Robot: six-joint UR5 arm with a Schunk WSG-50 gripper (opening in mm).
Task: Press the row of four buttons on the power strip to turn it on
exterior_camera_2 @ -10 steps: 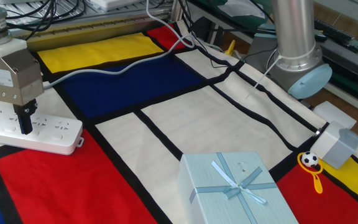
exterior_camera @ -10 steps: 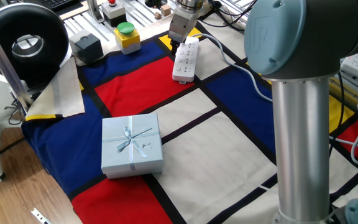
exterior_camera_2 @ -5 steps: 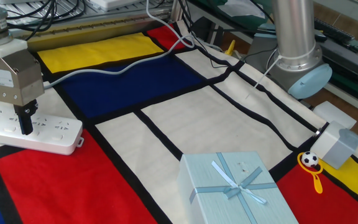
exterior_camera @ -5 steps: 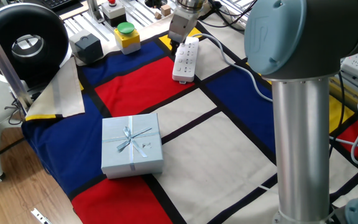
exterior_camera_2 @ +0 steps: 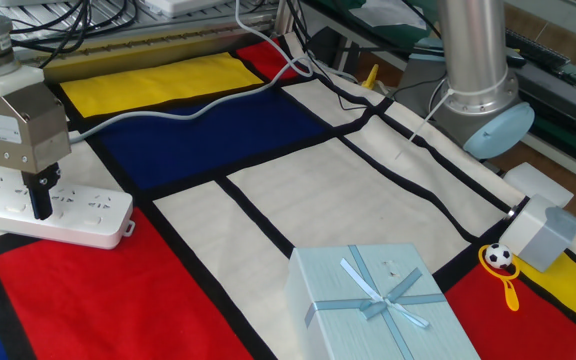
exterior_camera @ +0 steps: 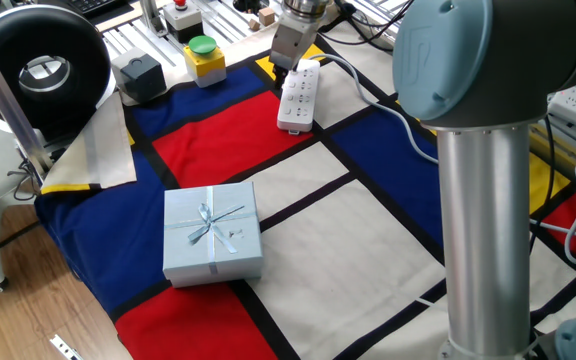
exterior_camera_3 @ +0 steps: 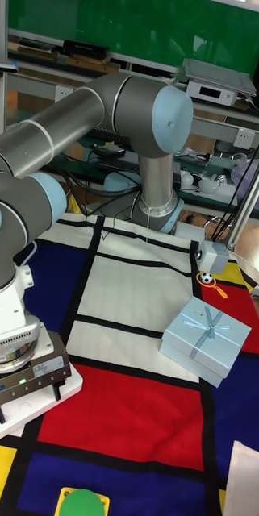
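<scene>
- Pale blue card is what lies nearest in the other fixed view: the gift box (exterior_camera_2: 383,305), ribbon-tied, is set on the colour-blocked cloth (exterior_camera_2: 298,190) well apart from the power strip (exterior_camera_2: 83,215).
- Beyond the box, the power strip is found flat on the cloth where a red panel meets a white one, and its white cable (exterior_camera_2: 183,110) is trailed away from it across the blue panel.
- The gripper (exterior_camera_2: 8,205) is held directly over the strip, its body upright and its fingers pointed straight down; one dark finger (exterior_camera_2: 40,195) is seen with its tip at or touching the strip's top face.
- The jaws are parted: one finger is shown clearly, and the other is cut by the frame edge.
- The buttons can be made out individually; they are seen as small white buttons beside the sockets on the strip.
- The pressing step is judged to be in hand, with the fingertip down on the strip near the cable end.
- The next move is judged to call for a lift clear of the strip, a short shift along its long side, and a straight push down on the adjacent switch.
- Farther than the strip, in one fixed view, the yellow box with a green button (exterior_camera: 204,57) is seen just beside it.
</scene>
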